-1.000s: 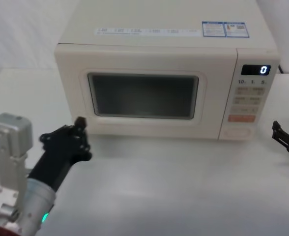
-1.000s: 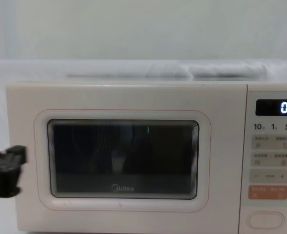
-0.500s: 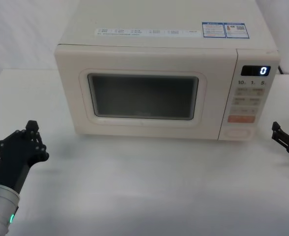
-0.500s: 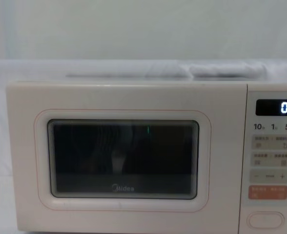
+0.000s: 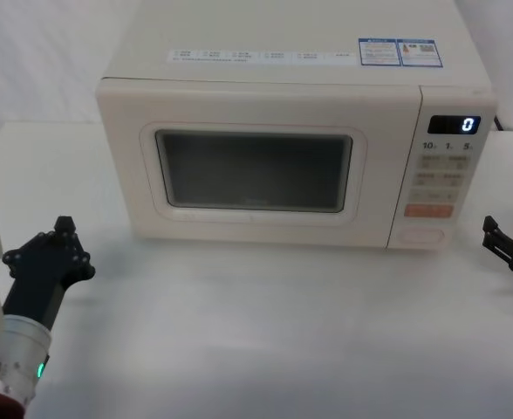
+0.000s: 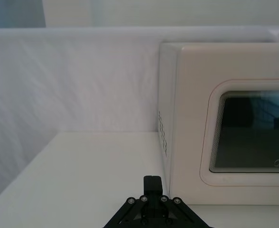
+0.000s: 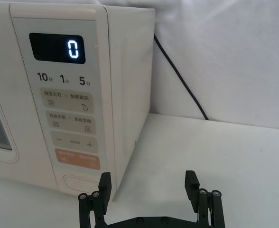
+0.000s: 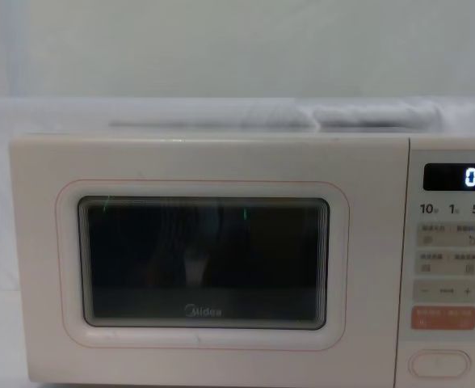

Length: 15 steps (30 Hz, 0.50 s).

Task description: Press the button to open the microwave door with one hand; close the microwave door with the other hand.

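Microwave: cream box standing on the white table point(image 5: 265, 332), front facing the robot, near the table's back edge.
Microwave door point(image 5: 256, 166): wide cream panel covering most of the front, closed and flush with the body; dark window with rounded corners, thin pink outline around it, grey "Midea" logo under the glass in the chest view.
Control panel point(image 8: 451, 267): narrow strip just right of the door; dark display at the top reading "0", then "10 1 5" labels, rows of small cream keys, one orange key lower down.
Button point(image 8: 439, 364): large cream oval, plain, unmarked, taller than the other keys; lowest item on the panel, directly under the orange key.
Top labels point(image 5: 400, 51): blue-and-white stickers on the microwave's top, toward its right front.
Power cable point(image 7: 180, 76): black, running down the white backdrop behind the microwave's right side.
Left gripper point(image 5: 51, 253): black, on a silver wrist with a green light; low at the table's left, well apart from the door's left edge; fingers together, closed on nothing.
Right gripper point(image 7: 149, 183): black, at the table's right, near the panel's lower corner but not touching it; fingers point(image 7: 105, 183) apart, nothing between them.
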### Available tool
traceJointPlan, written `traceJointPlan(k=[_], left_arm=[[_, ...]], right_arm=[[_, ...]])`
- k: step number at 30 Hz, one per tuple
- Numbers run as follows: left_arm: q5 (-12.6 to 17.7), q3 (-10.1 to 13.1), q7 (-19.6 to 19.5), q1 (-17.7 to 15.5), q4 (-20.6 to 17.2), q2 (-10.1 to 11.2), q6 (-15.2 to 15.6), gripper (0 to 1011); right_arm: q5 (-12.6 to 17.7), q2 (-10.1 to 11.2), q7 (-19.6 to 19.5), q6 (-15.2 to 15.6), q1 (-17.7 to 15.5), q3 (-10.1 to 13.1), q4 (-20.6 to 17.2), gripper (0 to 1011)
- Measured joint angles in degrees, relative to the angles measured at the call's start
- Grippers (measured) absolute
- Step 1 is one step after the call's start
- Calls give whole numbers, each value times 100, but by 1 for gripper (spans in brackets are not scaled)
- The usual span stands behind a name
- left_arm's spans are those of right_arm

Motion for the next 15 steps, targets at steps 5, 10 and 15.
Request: traceJointPlan(k=[5,10,15], left_arm=[[-13,10,-80,-146,242,-170,-37,0],[-98,-20,-160,-210,410,-361,-162,0],[-143,-40,-256,-244,511,-483,-234,0]], right_arm=[[0,0,0,0,0,0,0,1002],[0,0,0,0,0,0,0,1002],[0,0,0,0,0,0,0,1002]])
